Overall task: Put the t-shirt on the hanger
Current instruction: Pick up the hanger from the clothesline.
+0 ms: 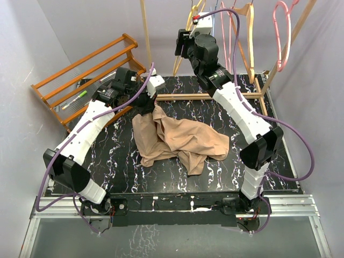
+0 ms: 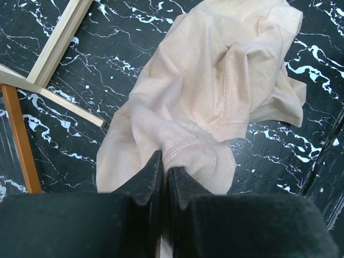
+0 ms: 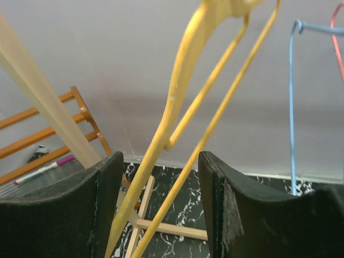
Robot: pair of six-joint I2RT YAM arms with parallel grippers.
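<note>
The tan t-shirt [image 1: 183,140] lies crumpled on the black marble table, and also shows in the left wrist view [image 2: 215,80]. My left gripper [image 1: 152,105] is shut on the ribbed collar edge at the shirt's far left end [image 2: 165,164]. The mustard-yellow hanger [image 1: 191,16] hangs on the rack at the back. In the right wrist view its shoulder and bottom bar [image 3: 177,97] pass between the fingers of my right gripper [image 3: 161,155]. That gripper [image 1: 184,43] is raised to the hanger and open; its pads do not touch the hanger.
A light wooden rack frame [image 1: 215,95] stands on the table's far side, bearing a light wooden hanger [image 1: 244,32], pink hangers [image 1: 282,32] and a blue one [image 3: 292,107]. An orange slatted shelf [image 1: 86,70] with a marker [image 1: 75,100] stands at the far left.
</note>
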